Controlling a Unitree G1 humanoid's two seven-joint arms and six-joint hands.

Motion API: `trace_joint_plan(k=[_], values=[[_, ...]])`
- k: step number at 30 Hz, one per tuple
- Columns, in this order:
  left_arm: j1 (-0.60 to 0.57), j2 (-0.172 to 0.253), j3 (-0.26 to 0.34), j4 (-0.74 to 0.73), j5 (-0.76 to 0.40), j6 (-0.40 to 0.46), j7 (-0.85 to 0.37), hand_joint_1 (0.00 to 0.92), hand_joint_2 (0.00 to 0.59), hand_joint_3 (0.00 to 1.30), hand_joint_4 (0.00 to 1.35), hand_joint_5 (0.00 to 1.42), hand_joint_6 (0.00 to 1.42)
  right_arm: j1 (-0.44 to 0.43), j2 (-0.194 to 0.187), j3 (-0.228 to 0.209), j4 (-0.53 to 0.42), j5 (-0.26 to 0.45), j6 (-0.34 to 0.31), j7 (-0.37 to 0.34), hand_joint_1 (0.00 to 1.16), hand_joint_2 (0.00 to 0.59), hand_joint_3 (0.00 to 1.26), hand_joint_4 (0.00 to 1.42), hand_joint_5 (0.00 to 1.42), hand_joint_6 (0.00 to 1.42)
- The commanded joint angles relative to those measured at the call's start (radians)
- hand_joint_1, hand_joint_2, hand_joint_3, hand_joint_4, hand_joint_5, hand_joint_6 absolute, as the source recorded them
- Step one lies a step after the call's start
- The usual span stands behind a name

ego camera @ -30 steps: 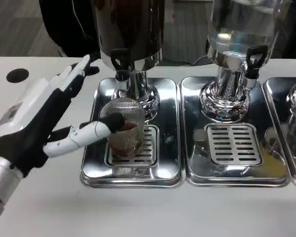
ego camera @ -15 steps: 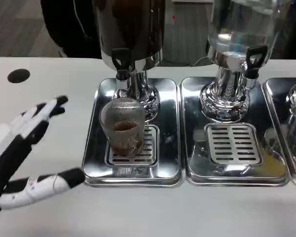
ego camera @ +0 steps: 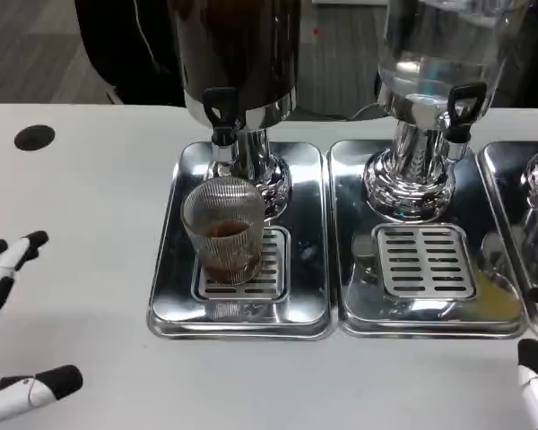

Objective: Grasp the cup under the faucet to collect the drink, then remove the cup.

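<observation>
A ribbed clear glass cup (ego camera: 224,229) with brown drink in its lower part stands upright on the drain grate of the left steel tray (ego camera: 175,305), just below the black faucet (ego camera: 220,115) of the dark dispenser (ego camera: 235,54). At the picture's far left edge my left hand (ego camera: 7,331) lies over the table, fingers spread apart, holding nothing and well away from the cup. A fingertip of my right hand (ego camera: 534,385) pokes in at the bottom right corner; how its fingers lie is hidden.
A second dispenser (ego camera: 435,63) with clear liquid stands on the middle tray (ego camera: 426,318), and part of a third tray (ego camera: 533,224) shows at the right edge. A black round hole (ego camera: 33,137) marks the table at far left. White tabletop runs along the front.
My left hand has let go of the cup and pulled back left and down to the picture's edge. The cup stays on the grate. My right hand's fingertip has come in at bottom right.
</observation>
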Motion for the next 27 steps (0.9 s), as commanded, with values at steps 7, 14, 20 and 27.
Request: trace_joint_plan(k=[7, 14, 20, 27], values=[[0.055, 0.031, 0.032, 0.097, 0.152, -0.077, 0.171, 0.0, 0.008, 0.0, 0.0, 0.0, 0.0, -0.041, -0.011, 0.059, 0.081, 0.126, 0.005, 0.05, 0.82, 0.265, 0.22, 0.28, 0.29, 0.31], [0.081, 0.047, 0.021, 0.147, 0.164, -0.108, 0.203, 0.0, 0.007, 0.0, 0.0, 0.0, 0.0, -0.143, -0.003, 0.107, 0.189, 0.158, 0.016, 0.069, 0.87, 0.217, 0.18, 0.26, 0.29, 0.36], [0.095, 0.06, 0.018, 0.171, 0.161, -0.115, 0.215, 0.0, 0.007, 0.0, 0.0, 0.0, 0.0, -0.231, -0.003, 0.141, 0.252, 0.132, 0.041, 0.061, 0.89, 0.207, 0.17, 0.23, 0.28, 0.37], [0.107, 0.063, 0.02, 0.18, 0.158, -0.116, 0.221, 0.0, 0.007, 0.0, 0.0, 0.0, 0.0, -0.328, 0.001, 0.186, 0.305, 0.101, 0.08, 0.053, 0.91, 0.198, 0.17, 0.22, 0.28, 0.38]])
